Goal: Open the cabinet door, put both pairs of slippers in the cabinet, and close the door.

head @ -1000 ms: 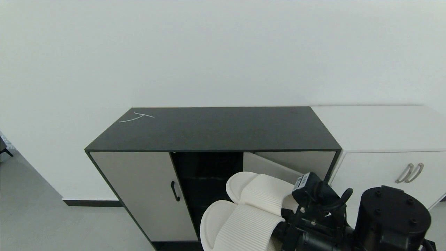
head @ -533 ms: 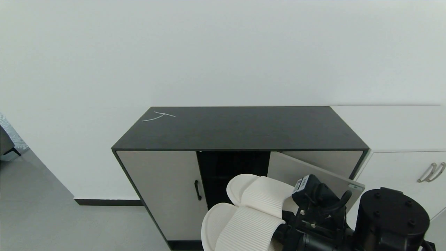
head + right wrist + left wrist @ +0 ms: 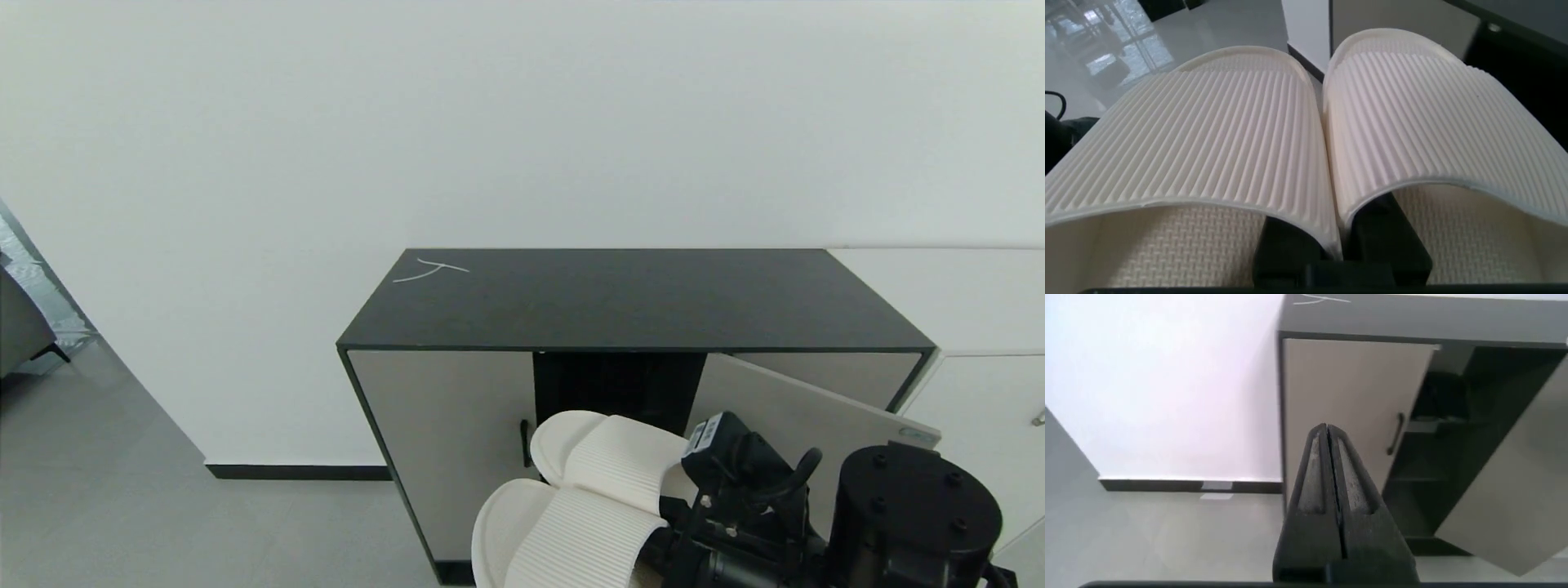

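Two ribbed off-white foam slippers (image 3: 584, 531) lie side by side as a pair, toes toward the low cabinet with a black top and pale grey doors (image 3: 637, 298). They are held in front of its dark open compartment (image 3: 616, 384) and outside it.

Right gripper (image 3: 1343, 265): its black fingers are clamped on the two inner side walls of the slippers where these touch.

Left gripper (image 3: 1327, 437): its two black fingers are pressed together with nothing between them, raised above the floor and pointing toward the cabinet's left side.

Doors: the left grey door (image 3: 445, 433) is closed and carries a short black vertical handle (image 3: 524, 441) at its inner edge. The right grey door (image 3: 784, 416) is swung outward, beside the right arm.

Surface and room: the cabinet stands on a smooth grey floor (image 3: 122, 506) against a plain white wall (image 3: 522, 122). A black skirting strip (image 3: 298, 471) runs along the wall's foot. A white cabinet (image 3: 971, 294) of the same height adjoins it on the right.

Markings: a thin white scratch-like mark (image 3: 429, 271), one long stroke crossed by a short one, lies near the back left corner of the black top. A small white sticker (image 3: 704, 435) sits on the right wrist; its print is too small to read.
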### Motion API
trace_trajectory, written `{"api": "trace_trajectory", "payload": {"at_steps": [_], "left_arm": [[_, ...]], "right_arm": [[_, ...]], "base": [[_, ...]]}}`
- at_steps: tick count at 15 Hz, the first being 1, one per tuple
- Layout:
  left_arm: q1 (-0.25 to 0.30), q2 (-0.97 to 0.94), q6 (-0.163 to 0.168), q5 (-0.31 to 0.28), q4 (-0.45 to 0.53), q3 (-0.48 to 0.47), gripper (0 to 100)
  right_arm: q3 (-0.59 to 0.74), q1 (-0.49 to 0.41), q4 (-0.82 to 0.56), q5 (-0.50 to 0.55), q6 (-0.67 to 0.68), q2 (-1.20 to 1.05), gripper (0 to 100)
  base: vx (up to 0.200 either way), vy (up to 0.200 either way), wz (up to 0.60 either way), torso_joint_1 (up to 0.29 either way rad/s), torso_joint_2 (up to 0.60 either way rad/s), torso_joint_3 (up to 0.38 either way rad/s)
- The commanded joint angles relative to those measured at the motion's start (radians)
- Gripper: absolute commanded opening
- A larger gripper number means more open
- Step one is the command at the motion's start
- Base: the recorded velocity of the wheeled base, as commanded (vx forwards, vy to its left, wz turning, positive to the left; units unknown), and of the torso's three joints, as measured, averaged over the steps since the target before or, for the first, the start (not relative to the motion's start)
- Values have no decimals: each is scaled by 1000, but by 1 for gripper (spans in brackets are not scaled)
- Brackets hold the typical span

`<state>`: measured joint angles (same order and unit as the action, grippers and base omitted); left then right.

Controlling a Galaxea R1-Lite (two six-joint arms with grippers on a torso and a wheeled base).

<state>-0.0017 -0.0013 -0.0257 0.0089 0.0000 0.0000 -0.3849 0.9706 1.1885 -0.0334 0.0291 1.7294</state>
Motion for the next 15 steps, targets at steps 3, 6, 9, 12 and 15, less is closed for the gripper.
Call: {"api": "trace_trajectory", "payload": {"at_steps": [3, 6, 9, 12, 15], "left_arm": [[0, 1, 0, 0, 0, 0, 0], [0, 1, 1, 0, 0, 0, 0], [0, 1, -2, 0, 0, 0, 0], [0, 1, -2, 0, 0, 0, 0], [0, 1, -2, 0, 0, 0, 0]], "right_arm": [[0, 0, 0, 0, 0, 4, 0], [6, 0, 0, 0, 0, 6, 0], [6, 0, 0, 0, 0, 7, 0], [6, 0, 0, 0, 0, 9, 0], [11, 0, 0, 0, 0, 6, 0]], "base": [[0, 0, 0, 0, 0, 0], [200, 0, 0, 1, 4, 2], [133, 0, 0, -3, 2, 2], [0, 0, 0, 0, 0, 0], [0, 0, 0, -113, 256, 128]]}}
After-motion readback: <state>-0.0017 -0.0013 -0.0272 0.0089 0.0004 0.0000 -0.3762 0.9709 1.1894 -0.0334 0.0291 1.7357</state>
